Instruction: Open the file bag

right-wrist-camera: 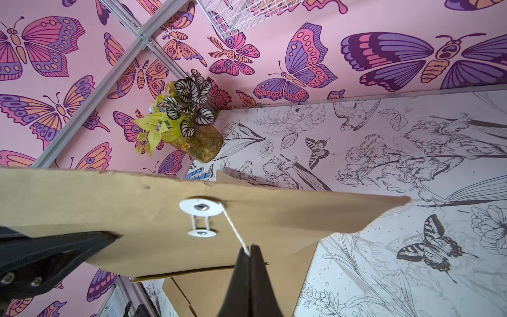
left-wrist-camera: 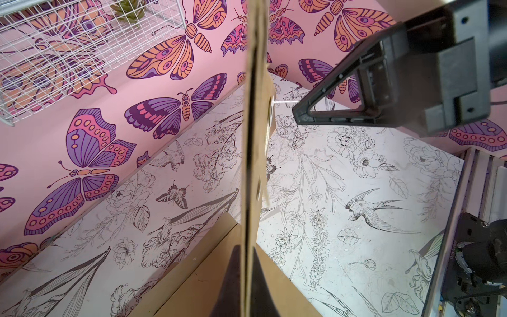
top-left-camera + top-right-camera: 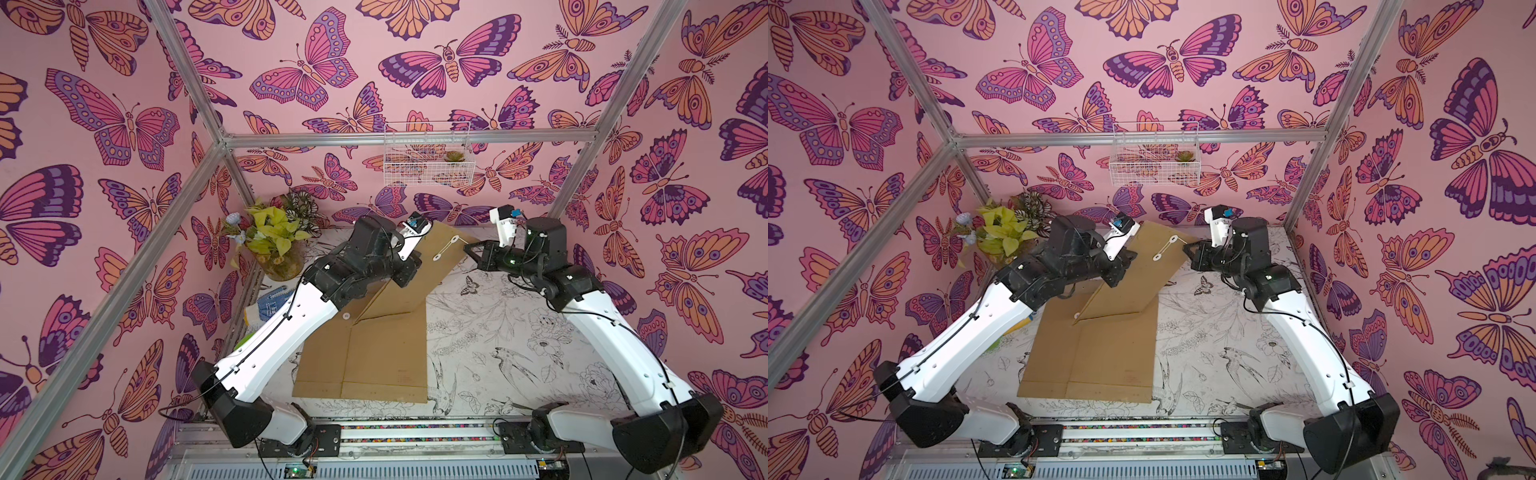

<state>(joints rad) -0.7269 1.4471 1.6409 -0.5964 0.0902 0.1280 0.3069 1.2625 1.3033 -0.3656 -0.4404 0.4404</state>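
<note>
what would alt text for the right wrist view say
The right gripper pinches a white string that runs to a white disc on the raised flap of a brown file bag. The left gripper clamps the flap's edge; a vase of leaves stands on the floral table behind.

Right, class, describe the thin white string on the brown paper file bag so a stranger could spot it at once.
Start at the flower-printed white table, where a brown paper file bag lies with its flap raised. On that flap sit two round white discs; the thin white string runs from one into the shut right gripper, the only thread there.
</note>
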